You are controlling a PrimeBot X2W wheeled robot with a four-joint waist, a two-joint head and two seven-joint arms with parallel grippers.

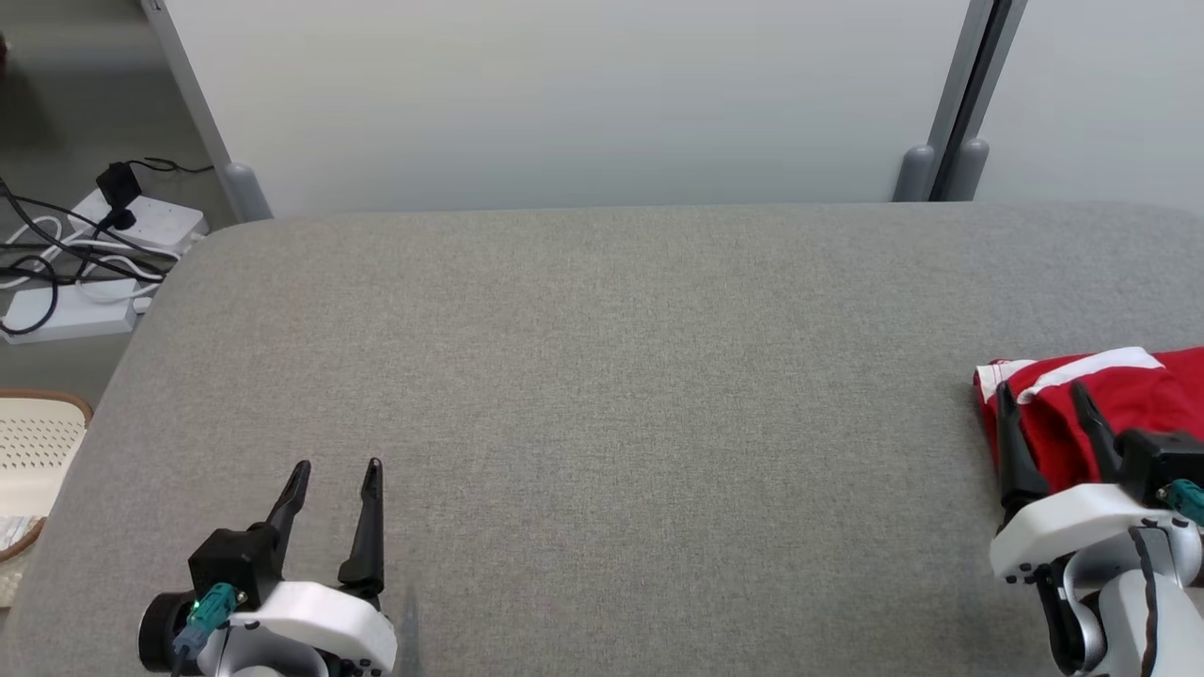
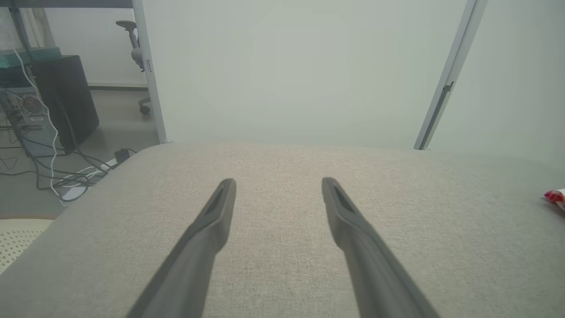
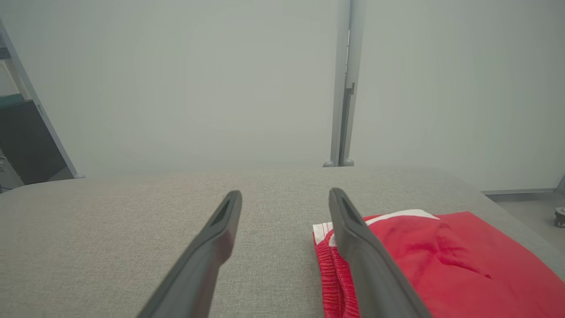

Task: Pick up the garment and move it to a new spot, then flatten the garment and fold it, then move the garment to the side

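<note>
The garment (image 1: pixel 1119 400) is red with white trim, folded flat at the right edge of the grey padded table (image 1: pixel 602 376); it also shows in the right wrist view (image 3: pixel 441 260) and as a sliver in the left wrist view (image 2: pixel 556 197). My right gripper (image 1: pixel 1042 400) hovers over the garment's left end, open and holding nothing; in its own view the right gripper (image 3: pixel 284 196) has one finger over the cloth's edge and the other over bare table. Far off at the lower left, my left gripper (image 1: pixel 337 472) is open and empty, as its own view of the left gripper (image 2: pixel 278 184) confirms.
White panels (image 1: pixel 583 94) stand behind the table's far edge. Power strips and cables (image 1: pixel 85 254) lie on the floor to the left. A pale perforated basket (image 1: pixel 33 451) sits beside the table's left edge.
</note>
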